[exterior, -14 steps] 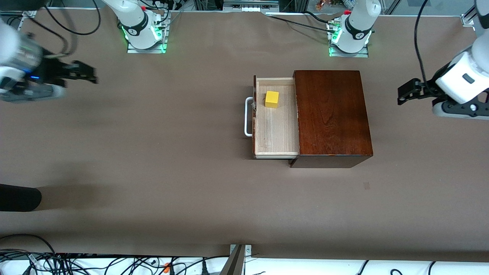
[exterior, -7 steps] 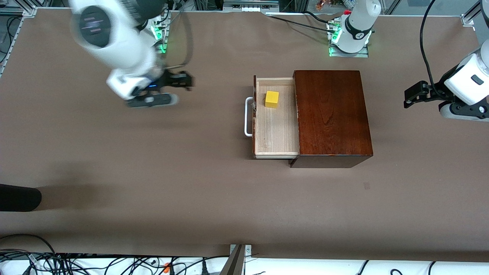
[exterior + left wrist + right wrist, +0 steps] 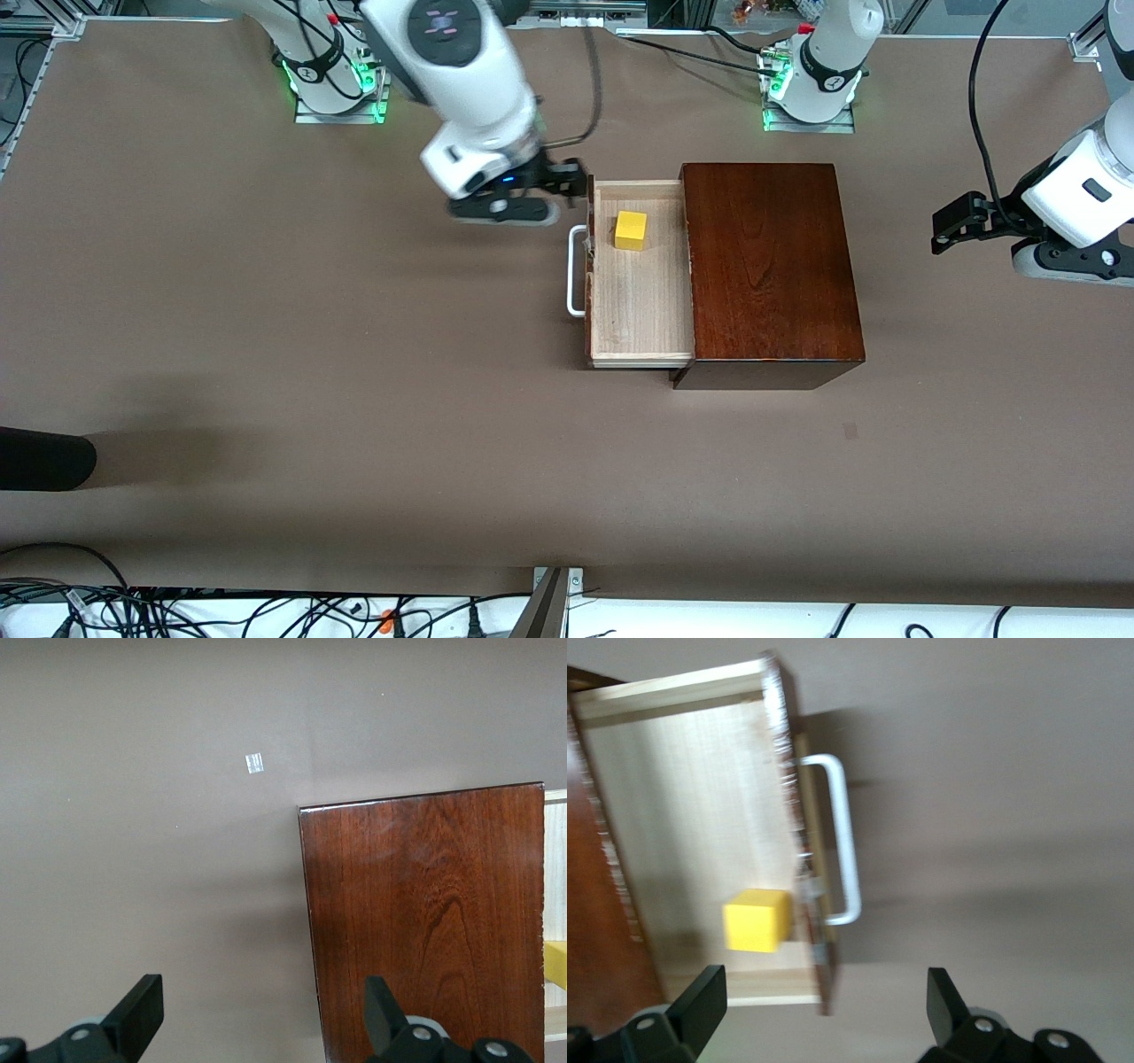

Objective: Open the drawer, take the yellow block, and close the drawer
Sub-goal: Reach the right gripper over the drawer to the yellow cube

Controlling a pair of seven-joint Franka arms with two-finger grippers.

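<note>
since my right end effector (image 3: 580, 186) hangs spread by the open drawer (image 3: 640, 275), descending early could clip its front instead of the yellow block (image 3: 630, 230); left end effector (image 3: 946, 230), spread, waits.

The drawer (image 3: 640, 292), a pale wood tray with a dark front and white bar handle, stands pulled out of its box toward the right arm's end. The yellow block (image 3: 630, 230), a small cube, sits inside in the corner farthest from the front camera, by the front panel.

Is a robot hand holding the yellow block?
No. The block lies in the open drawer; both the right gripper and left gripper are open, holding nothing.
</note>
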